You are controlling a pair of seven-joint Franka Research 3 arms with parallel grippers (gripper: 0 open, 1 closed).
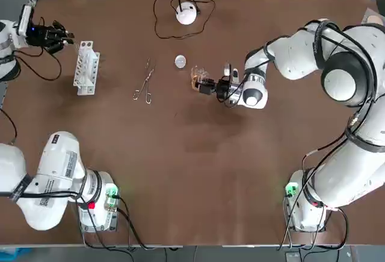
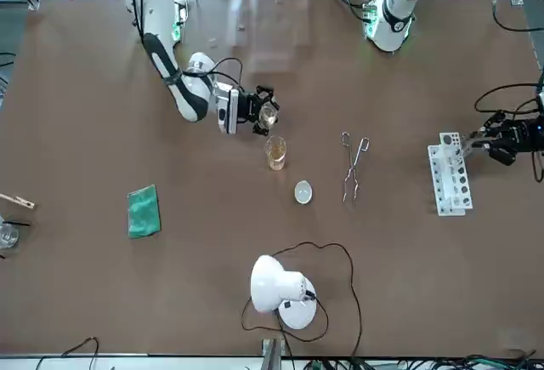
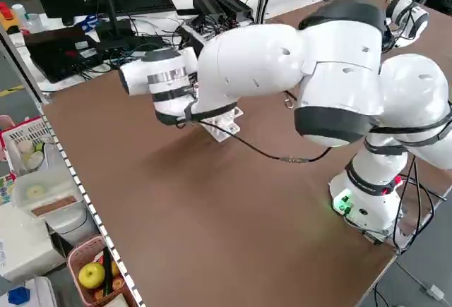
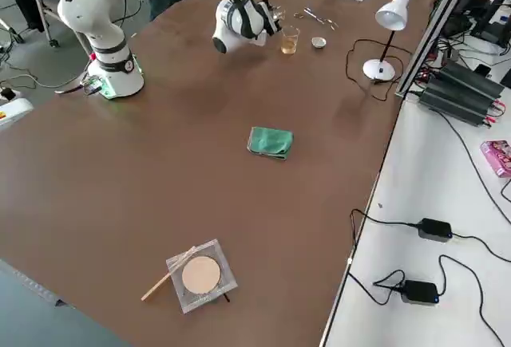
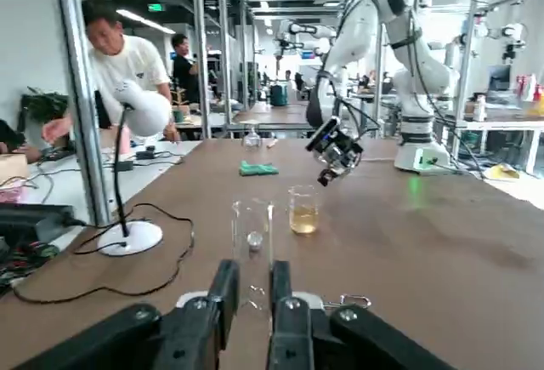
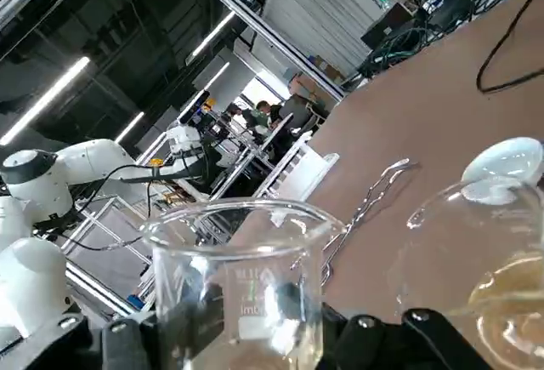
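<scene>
My right gripper (image 1: 207, 87) is shut on a small clear glass beaker (image 6: 240, 273), held tipped well above the table. Right beside it stands a second beaker (image 2: 276, 152) with yellow liquid in it, which also shows in the right wrist view (image 6: 489, 272). My left gripper (image 1: 62, 38) hovers at the far left of the table, close to the white test tube rack (image 1: 85, 67). In the left wrist view its fingers (image 5: 224, 289) are shut on a clear test tube (image 5: 252, 236) that stands upright between them.
Metal tongs (image 1: 144, 85) and a small round glass dish (image 1: 180, 61) lie between the rack and the beakers. A white desk lamp (image 1: 186, 14) with its cable stands at the far edge. A green cloth (image 2: 143, 211) lies on the right arm's side. People stand beyond the table.
</scene>
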